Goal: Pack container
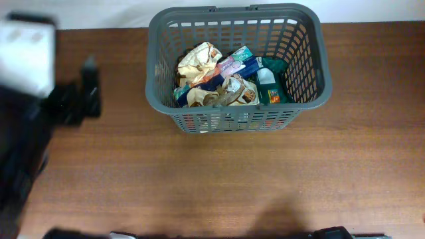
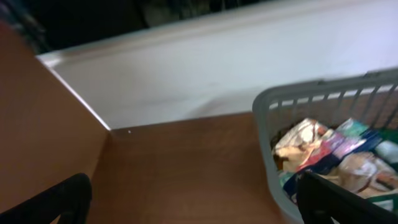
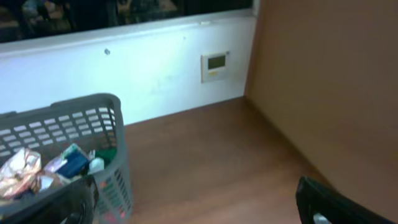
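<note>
Gaping wide, the left gripper [image 2: 193, 210] holds nothing, its dark fingers [image 2: 62, 202] far apart above the wooden table [image 2: 186, 155]. The dark grey shopping basket [image 2: 298, 99] stands ahead of it and to its right, apart from it. The right gripper [image 3: 199, 210] is likewise spread and empty, with the basket ahead to its left and a small wall panel [image 3: 215, 65] straight beyond. Inside the basket lie a cream crinkled packet [image 1: 199, 58], a blue packet [image 1: 239, 68] and a green packet [image 1: 273, 93].
</note>
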`<act>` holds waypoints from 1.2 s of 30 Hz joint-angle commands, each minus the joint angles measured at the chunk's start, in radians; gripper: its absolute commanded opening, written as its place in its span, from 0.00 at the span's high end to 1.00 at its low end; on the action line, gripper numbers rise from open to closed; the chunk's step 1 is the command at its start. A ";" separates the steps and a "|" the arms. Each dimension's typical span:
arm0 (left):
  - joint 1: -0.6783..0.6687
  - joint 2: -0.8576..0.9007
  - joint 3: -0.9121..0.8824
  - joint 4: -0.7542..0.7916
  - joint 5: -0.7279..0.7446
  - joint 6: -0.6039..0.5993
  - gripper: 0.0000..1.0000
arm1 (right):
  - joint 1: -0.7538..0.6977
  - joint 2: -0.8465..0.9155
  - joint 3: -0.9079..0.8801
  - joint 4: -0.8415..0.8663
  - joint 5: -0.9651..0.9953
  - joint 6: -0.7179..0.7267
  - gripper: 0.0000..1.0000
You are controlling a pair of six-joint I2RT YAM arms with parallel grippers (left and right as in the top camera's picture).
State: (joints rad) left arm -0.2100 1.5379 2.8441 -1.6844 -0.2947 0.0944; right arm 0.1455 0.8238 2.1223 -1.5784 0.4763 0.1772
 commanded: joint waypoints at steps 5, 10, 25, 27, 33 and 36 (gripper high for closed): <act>0.003 -0.367 -0.195 -0.003 -0.024 -0.058 0.01 | -0.019 -0.237 0.002 -0.082 -0.050 0.022 0.01; 0.003 -0.617 -0.457 -0.003 -0.024 -0.084 0.01 | -0.090 -0.349 -0.003 -0.120 -0.190 -0.061 0.01; 0.004 -1.264 -1.032 -0.003 -0.022 -0.234 0.01 | -0.357 -0.519 -0.007 -0.121 -0.552 -0.171 0.01; 0.004 -1.292 -1.087 -0.003 -0.006 -0.241 0.01 | -0.356 -0.535 -0.025 -0.121 -0.569 -0.169 0.01; 0.004 -1.311 -1.350 0.009 0.070 -0.388 0.01 | -0.355 -0.650 -0.214 -0.121 -0.589 -0.169 0.01; 0.004 -1.311 -1.480 0.073 0.071 -0.413 0.01 | -0.357 -0.707 -0.349 -0.120 -0.612 -0.166 0.01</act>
State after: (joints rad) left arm -0.2100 0.2138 1.4487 -1.6455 -0.2489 -0.2428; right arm -0.2043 0.1551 1.8626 -1.6917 -0.0929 -0.0002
